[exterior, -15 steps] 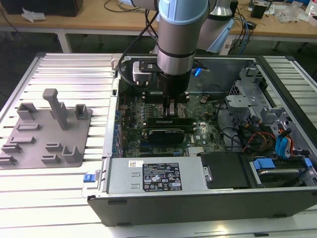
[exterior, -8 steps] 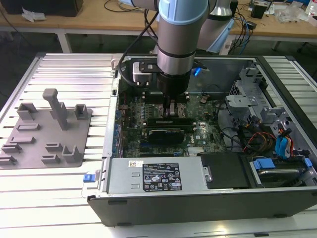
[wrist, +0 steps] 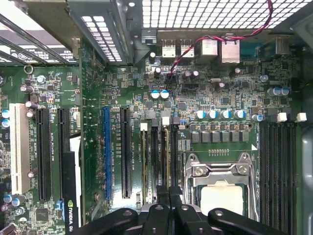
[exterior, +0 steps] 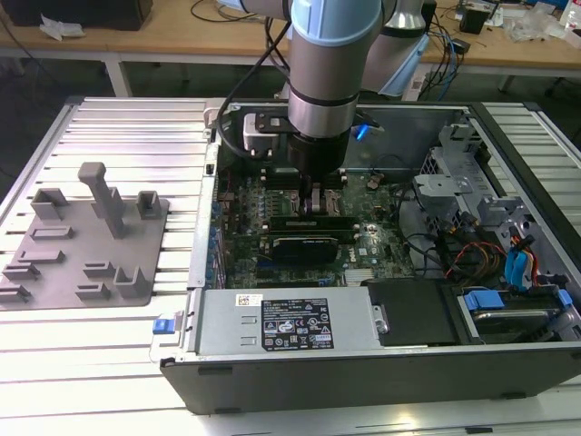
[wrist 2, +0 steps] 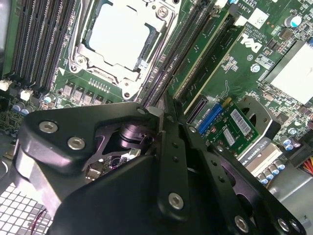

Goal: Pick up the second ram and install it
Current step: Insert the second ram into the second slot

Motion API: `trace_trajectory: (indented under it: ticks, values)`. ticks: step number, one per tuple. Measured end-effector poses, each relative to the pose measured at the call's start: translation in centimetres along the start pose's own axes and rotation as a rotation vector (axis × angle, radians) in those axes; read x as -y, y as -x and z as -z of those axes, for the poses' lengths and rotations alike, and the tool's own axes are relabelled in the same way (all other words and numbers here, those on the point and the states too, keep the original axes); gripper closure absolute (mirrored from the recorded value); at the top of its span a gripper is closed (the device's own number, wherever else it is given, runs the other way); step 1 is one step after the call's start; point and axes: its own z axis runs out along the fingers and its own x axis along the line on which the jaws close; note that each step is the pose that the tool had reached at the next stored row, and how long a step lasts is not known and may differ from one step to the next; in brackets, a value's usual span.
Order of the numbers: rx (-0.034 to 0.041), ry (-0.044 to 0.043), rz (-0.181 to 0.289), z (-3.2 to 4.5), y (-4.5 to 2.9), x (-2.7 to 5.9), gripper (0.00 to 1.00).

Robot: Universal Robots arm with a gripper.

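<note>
One gripper (exterior: 318, 195) low over the motherboard's memory slots (wrist: 164, 161) | step: seating second ram (wrist 2: 166, 110) | fingers pinching it | needs straight, aligned press.

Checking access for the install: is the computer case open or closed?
Open: the computer case has no side panel on, and its motherboard lies exposed.
</note>
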Motion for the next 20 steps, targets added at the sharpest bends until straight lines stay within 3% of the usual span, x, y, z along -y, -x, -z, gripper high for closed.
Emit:
trace_trajectory:
  ticks: [20]
  values:
    - [0.0007, 0.0, 0.0, -0.71, -0.02, 0.01, 0.91]
